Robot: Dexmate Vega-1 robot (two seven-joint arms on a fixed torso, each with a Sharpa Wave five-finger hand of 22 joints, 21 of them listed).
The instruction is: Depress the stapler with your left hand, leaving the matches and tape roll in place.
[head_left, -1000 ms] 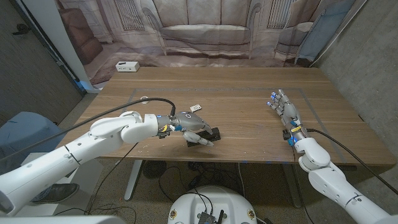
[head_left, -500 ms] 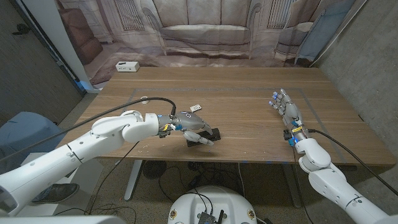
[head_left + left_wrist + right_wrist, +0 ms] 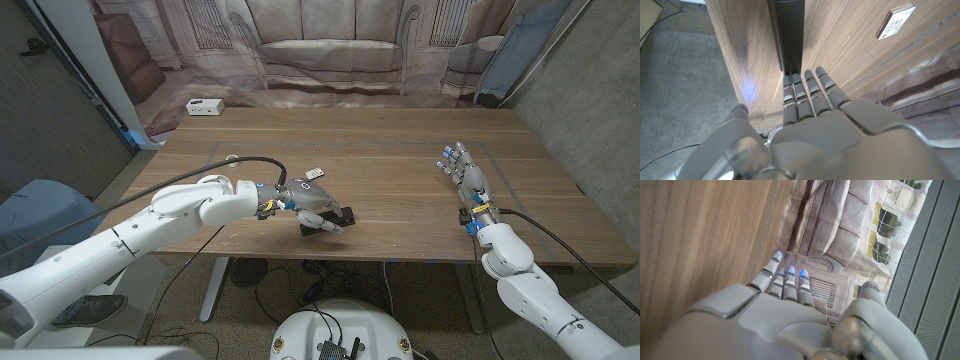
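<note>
Left hand (image 3: 312,208) positioned over the stapler (image 3: 343,213) near the front edge of the table (image 3: 400,190), shown at the pressing stage of the task. In the left wrist view the fingers (image 3: 810,92) lie straight and pressed together side by side, their tips on the near end of the dark stapler (image 3: 789,35), which runs on lengthwise beyond them; the thumb stands off to one side, apart from the stapler. This flat, closed arrangement suits a downward push rather than a grasp, since the load is spread across the fingertips and nothing needs to be lifted. Whether the stapler's arm is already fully down cannot be told from these views. The matches (image 3: 315,173) lie on the wood beyond and to the side of the fingertips, well apart from them, and so are unlikely to be disturbed by a straight press. A small white tape roll can be made out behind the left arm's cable. Right hand (image 3: 466,184) waits well apart on the other side of the table, fingers extended and slightly spread, holding nothing, because the task assigns it no part.
</note>
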